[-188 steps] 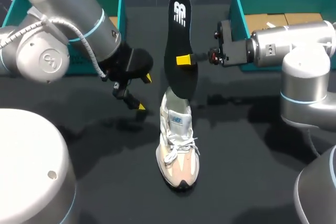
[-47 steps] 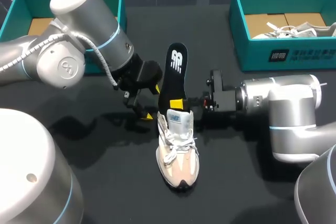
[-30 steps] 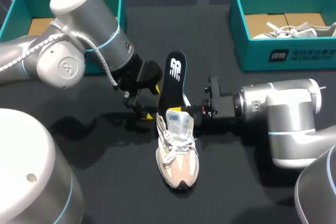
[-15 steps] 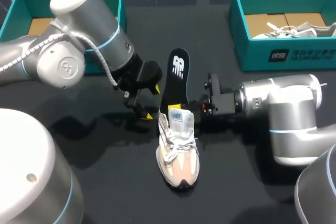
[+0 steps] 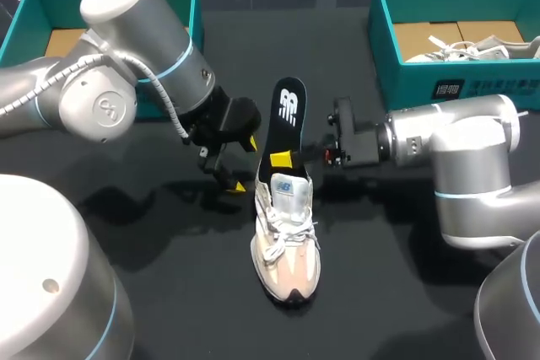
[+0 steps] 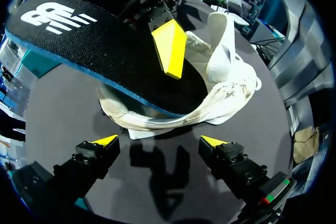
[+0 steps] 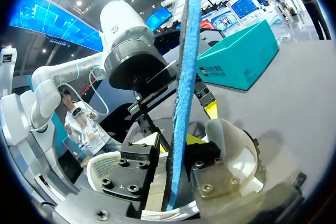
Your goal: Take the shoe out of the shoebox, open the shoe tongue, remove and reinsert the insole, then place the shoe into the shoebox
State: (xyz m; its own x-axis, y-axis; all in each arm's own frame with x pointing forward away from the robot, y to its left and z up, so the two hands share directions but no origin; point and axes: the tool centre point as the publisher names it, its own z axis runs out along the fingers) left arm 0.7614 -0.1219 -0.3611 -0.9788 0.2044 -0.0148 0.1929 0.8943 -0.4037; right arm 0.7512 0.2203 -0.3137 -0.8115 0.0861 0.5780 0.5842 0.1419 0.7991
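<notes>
Head view | right end effector (image 5: pixel 283 160) grasping insole (image 5: pixel 286 115) at shoe (image 5: pixel 285 238) | left end effector (image 5: pixel 245 164) released alongside

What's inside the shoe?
The lower end of the black insole pokes into the shoe, pinched by the right gripper. The shoe's sides hide how deep it goes.

Black blue-edged insole (image 5: pixel 285 120), cream-and-peach shoe (image 5: pixel 285 246), teal shoebox (image 5: pixel 398 82)
</notes>
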